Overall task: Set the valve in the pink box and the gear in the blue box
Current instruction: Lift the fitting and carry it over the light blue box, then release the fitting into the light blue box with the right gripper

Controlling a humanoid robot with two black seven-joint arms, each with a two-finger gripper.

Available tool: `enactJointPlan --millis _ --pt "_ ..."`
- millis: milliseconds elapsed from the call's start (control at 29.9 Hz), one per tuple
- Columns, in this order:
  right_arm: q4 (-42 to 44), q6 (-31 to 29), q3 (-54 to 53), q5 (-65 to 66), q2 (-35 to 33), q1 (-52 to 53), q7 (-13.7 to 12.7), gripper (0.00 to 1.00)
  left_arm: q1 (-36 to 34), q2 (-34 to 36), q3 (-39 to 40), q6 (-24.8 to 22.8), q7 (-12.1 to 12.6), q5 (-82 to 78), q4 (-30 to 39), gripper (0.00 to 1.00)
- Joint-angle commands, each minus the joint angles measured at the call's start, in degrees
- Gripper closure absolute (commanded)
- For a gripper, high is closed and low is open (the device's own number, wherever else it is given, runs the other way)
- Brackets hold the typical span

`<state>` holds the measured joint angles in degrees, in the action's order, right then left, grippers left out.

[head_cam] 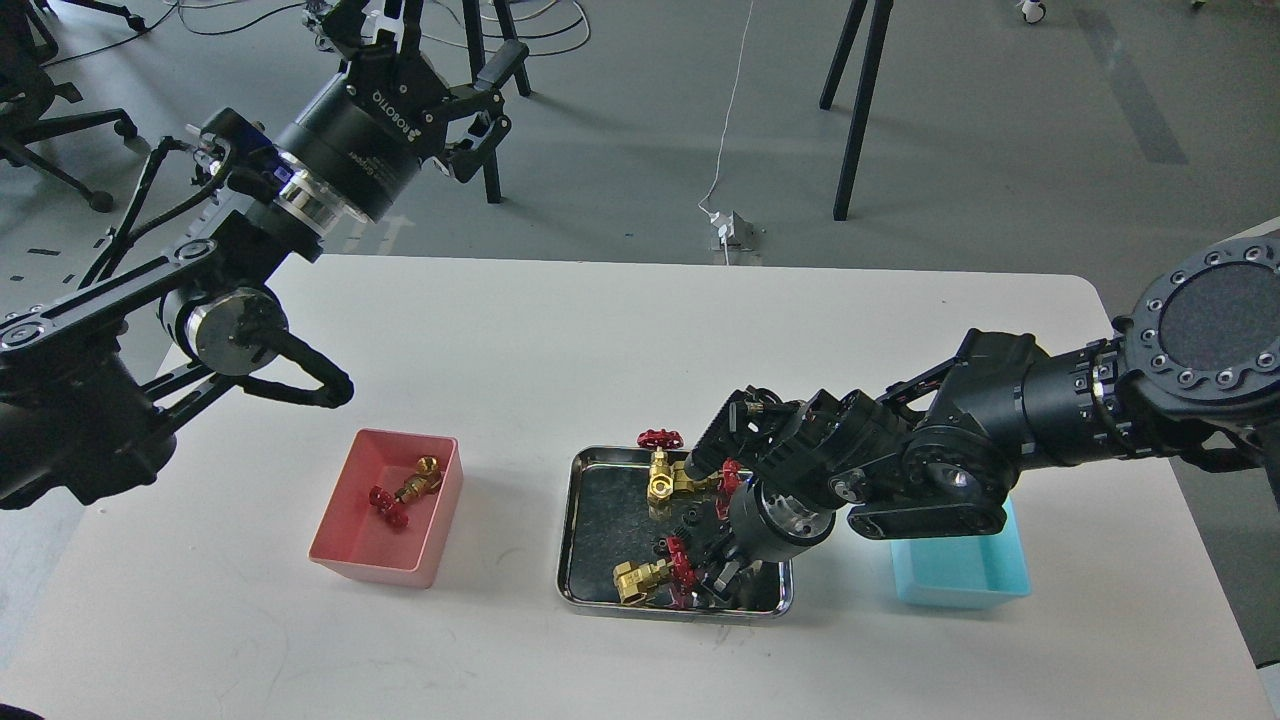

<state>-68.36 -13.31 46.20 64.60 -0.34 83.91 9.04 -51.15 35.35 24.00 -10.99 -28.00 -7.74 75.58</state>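
Your white surface (560, 330) carries three containers in a row toward the near edge. The steel tray (592, 540) sits at the middle, the pink box (345, 520) well apart toward the left edge, and the blue box (965, 575) about as far from the tray on the side of the right edge.

Your right arm (1050, 415) comes in from the right edge, crosses above the blue box and hides part of it, then angles down into the tray. Your right gripper (722, 582) is down at the tray's near right corner. It's dark and seen mostly end-on, so you can't tell if the nearly closed fingers are pinching anything.

Your left arm (150, 300) is raised over the far left corner. Your left gripper (470, 105) sits beyond the far edge, above the floor, fingers spread, holding nothing.

In the tray: two valves (665, 478) toward the far edge, one with its red handwheel up. A third valve (645, 578) lies near the near edge, just beside the right gripper; touching or not, can't tell. The red of the other far valve shows at the wrist, partly hidden. Small black bits lie mid-tray (692, 518), possibly a gear, too small to tell.

In the pink box: one valve (405, 492) lies on its side on the floor of the box. The visible part of the blue box shows only bare blue plastic.
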Motion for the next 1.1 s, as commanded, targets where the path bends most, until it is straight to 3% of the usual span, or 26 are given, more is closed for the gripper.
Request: enactJointPlan --millis 0,167,401,602,969,1069 --pt "-2.21 0.04 -0.41 -0.53 -2.99 3.09 0.01 0.83 0.00 -0.11 0.00 0.00 0.00 0.00 0.00 0.16" --pt "-9.32 0.13 -4.97 -2.37 -13.87 9.33 0.01 0.83 -0.09 -0.81 0.00 0.00 0.00 0.00 0.00 0.16" --pt "-18.29 -0.58 -5.42 -1.24 -38.47 13.56 -0.08 0.83 0.00 -1.95 0.00 0.00 0.00 0.00 0.00 0.16" --pt "-21.37 -2.51 -5.24 11.32 -56.33 9.36 -0.08 0.83 0.00 -3.44 0.00 0.00 0.00 0.00 0.00 0.16" --pt "-20.94 -1.81 -11.66 13.18 -57.84 -1.81 -0.16 0.77 0.35 -5.38 0.00 0.27 0.00 -0.26 -0.17 0.16" --pt "-20.85 -1.81 -11.75 13.01 -57.14 -2.61 -0.16 0.63 0.79 -5.12 -0.09 0.27 0.00 -0.35 -0.17 0.16"
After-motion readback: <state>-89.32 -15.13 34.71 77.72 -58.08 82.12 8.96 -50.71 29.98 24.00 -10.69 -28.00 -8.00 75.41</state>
